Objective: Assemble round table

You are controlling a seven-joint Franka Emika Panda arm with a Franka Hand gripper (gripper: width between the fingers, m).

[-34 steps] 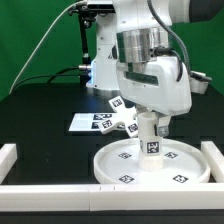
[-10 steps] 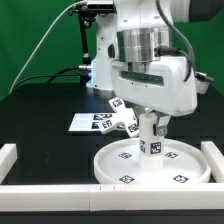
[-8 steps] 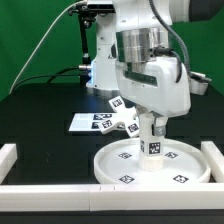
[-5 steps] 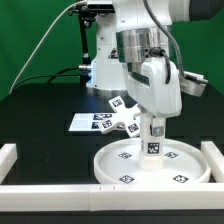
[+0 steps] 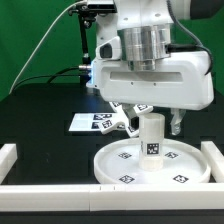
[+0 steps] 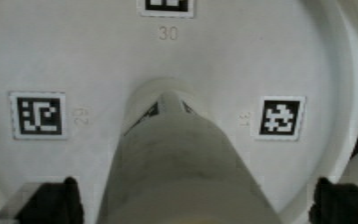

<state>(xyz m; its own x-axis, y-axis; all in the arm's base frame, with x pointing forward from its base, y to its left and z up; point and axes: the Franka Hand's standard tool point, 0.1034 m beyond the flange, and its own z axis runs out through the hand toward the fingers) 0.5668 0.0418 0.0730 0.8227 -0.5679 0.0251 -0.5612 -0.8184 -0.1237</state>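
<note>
The round disc (image 5: 120,165) lies flat near the front, its tags facing up. The short cylindrical leg (image 5: 150,138) stands upright on the disc's centre hub. My gripper (image 5: 152,124) hangs straight above the leg, open, with one finger (image 5: 178,123) on each side of the leg's top and a gap to it. In the wrist view the leg (image 6: 194,150) runs down to the disc (image 6: 87,60) between the two dark fingertips (image 6: 51,202), and my gripper (image 6: 197,205) straddles it without touching. The cross-shaped base (image 5: 117,120) lies behind the disc, partly hidden by the arm.
The marker board (image 5: 84,122) lies behind the disc toward the exterior view's left. White border rails run along the front (image 5: 60,196), the left (image 5: 8,154) and the right (image 5: 214,150). The robot's base (image 5: 100,60) stands at the back.
The wrist has turned about its vertical axis, so the gripper's broad side now faces the exterior camera. The fingers now stand apart on both sides of the leg. The leg and disc have stayed put.
</note>
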